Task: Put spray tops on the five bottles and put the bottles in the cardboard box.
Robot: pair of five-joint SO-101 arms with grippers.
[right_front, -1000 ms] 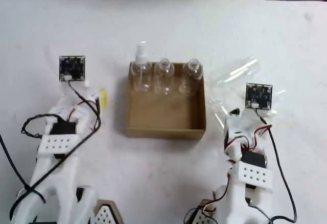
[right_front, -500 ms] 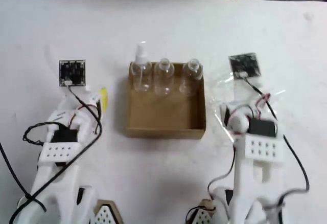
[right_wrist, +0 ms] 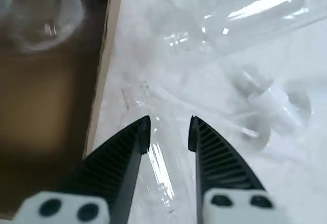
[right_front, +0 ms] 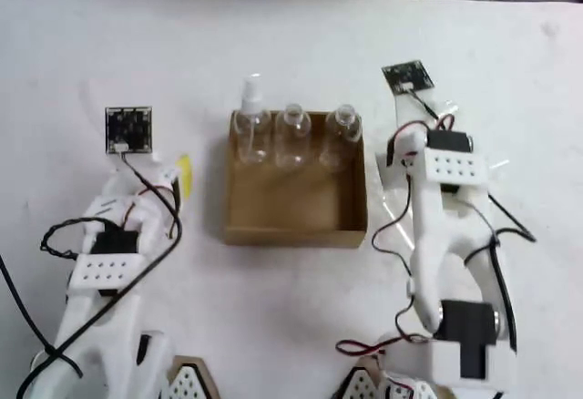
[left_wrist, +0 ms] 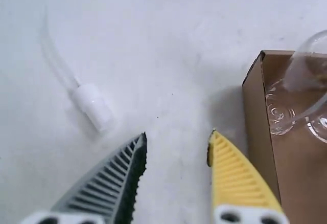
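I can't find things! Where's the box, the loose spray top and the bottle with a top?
cardboard box (right_front: 296,235), high view, front wall.
loose spray top (left_wrist: 93,107), left wrist view, white cap.
topped bottle (right_front: 252,137), high view, clear body.

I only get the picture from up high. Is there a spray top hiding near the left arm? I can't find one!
Observer: Yes. A spray top lies on the table just ahead of the left gripper.
Operator: Is that gripper holding anything?
Observer: No, it is open and empty, next to the box corner.
Operator: What about the right one?
Observer: The right gripper is open too, close to the table beside the box, with a bottle lying on its side ahead of it.
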